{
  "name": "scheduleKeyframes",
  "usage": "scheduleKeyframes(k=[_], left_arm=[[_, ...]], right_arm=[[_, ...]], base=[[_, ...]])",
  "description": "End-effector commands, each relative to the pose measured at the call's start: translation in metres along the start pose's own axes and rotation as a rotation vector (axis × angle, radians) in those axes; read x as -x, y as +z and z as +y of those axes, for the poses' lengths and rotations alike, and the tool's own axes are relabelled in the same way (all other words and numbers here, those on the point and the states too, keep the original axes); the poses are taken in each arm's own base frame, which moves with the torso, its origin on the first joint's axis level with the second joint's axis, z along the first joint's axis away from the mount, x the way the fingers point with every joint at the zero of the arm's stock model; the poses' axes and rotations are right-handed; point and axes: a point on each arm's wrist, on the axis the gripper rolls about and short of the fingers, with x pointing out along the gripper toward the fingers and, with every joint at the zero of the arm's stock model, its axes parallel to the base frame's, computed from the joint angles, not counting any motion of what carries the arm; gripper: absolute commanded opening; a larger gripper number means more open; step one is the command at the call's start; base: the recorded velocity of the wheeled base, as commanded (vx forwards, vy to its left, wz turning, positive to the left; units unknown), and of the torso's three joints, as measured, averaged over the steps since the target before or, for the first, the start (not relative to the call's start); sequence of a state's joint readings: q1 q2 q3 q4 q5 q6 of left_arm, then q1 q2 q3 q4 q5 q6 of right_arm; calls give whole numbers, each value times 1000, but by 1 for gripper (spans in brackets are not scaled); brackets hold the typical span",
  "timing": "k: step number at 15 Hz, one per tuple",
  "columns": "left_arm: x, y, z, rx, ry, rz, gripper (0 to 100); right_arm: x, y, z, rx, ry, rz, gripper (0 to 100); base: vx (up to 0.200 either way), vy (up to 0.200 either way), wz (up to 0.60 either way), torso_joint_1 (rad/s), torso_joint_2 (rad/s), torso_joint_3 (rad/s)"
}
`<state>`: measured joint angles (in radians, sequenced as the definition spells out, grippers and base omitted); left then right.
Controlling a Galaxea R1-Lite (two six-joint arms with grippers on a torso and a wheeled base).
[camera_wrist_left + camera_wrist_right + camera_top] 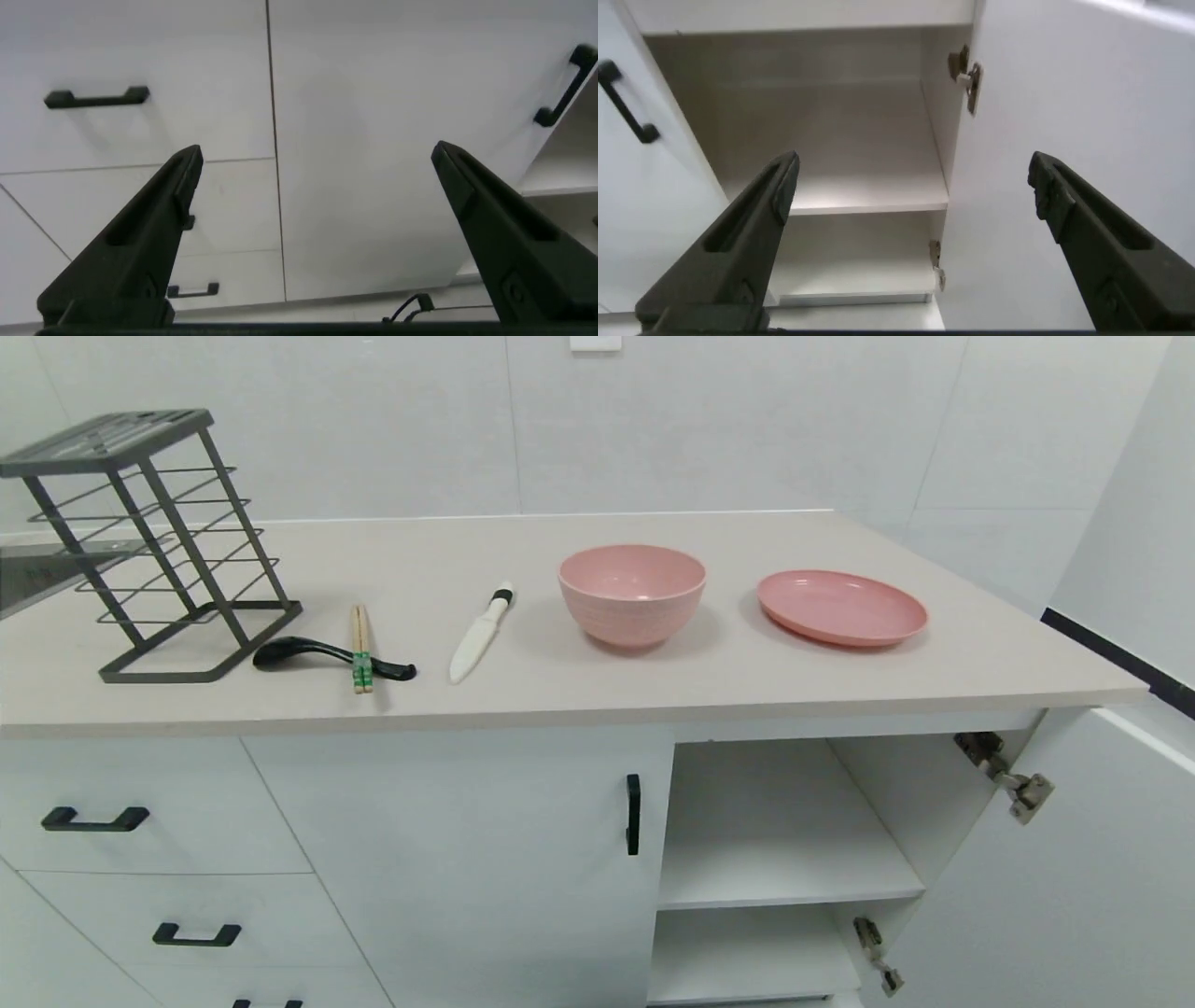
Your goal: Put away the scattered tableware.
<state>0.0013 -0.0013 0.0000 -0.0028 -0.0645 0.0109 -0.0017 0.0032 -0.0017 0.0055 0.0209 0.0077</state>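
On the beige countertop (pixel 579 691) lie, from left to right, a black spoon (pixel 317 655), a pair of chopsticks (pixel 360 649) resting across its handle, a white knife (pixel 481 633) with a black band, a pink bowl (pixel 632 593) and a pink plate (pixel 841 606). My left gripper (pixel 313 163) is open, low in front of the white drawer fronts (pixel 140 84). My right gripper (pixel 910 173) is open too, facing the open cabinet with its bare shelf (pixel 859 191). Neither holds anything.
A dark wire rack (pixel 154 537) stands at the counter's left end. Below the counter, the right cabinet door (pixel 1074 859) stands swung open, showing two bare shelves (pixel 775 840). The closed door has a black handle (pixel 633 814); drawers (pixel 93 818) sit on the left.
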Motion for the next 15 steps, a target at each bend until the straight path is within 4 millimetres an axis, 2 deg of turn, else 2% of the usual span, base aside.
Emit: scheduleKeyframes(k=[1, 7, 10, 15], left_arm=[[0, 0, 0, 0, 0, 1, 100], [0, 0, 0, 0, -1, 1, 100], [0, 0, 0, 0, -1, 1, 100], [0, 0, 0, -6, -3, 1, 100]], right_arm=[[0, 0, 0, 0, 1, -1, 100], [0, 0, 0, 0, 1, 1, 100], [0, 0, 0, 0, 1, -1, 100], [0, 0, 0, 0, 1, -1, 100]], base=[[0, 0, 0, 232, -520, -212], [0, 0, 0, 172, -483, -218], [0, 0, 0, 388, -476, -230], [0, 0, 0, 294, -514, -247]])
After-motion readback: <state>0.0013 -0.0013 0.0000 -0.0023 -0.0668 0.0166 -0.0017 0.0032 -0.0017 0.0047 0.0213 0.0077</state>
